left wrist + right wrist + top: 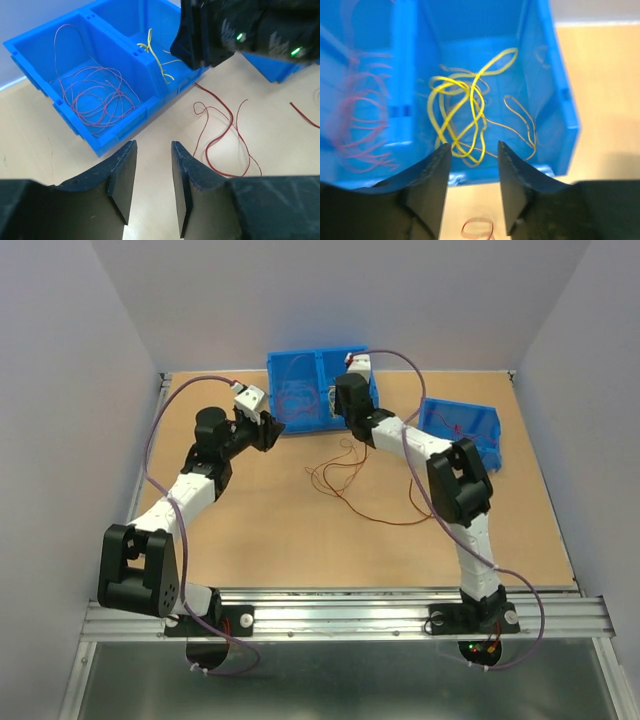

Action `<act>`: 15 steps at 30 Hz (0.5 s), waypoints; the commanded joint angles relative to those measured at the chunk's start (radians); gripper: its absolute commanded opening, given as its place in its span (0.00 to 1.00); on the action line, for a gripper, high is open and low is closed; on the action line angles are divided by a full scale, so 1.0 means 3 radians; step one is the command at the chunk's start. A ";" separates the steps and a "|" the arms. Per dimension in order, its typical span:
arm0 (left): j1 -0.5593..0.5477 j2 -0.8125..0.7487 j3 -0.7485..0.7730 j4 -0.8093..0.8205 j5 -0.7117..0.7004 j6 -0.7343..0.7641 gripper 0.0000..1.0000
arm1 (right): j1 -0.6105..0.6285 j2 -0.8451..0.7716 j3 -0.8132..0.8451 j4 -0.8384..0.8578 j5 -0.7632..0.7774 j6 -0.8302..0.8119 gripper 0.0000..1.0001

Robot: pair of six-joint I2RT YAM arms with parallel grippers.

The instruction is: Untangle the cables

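- Shows left claw (pixel 153 147) and right claw (pixel 473 147) parted, grasping nothing.
- Finds yellow cables (pixel 465 115) in the blue bin (pixel 125 125) at the desk's (pixel 250 540) far edge, red-brown cables (pixel 345 480) mid-desk.
- Risks hooking binned loops on the right claw, dragging them out.

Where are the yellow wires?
In the right wrist view, the yellow wires lie in the right compartment of the blue bin, just beyond the right gripper, next to the compartment holding red wires.
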 commanded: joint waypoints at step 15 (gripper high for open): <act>-0.0609 0.0351 0.0331 -0.0398 -0.0604 0.0668 0.63 | 0.0236 -0.2395 -0.2289 -0.0055 -0.1376 0.0716 0.66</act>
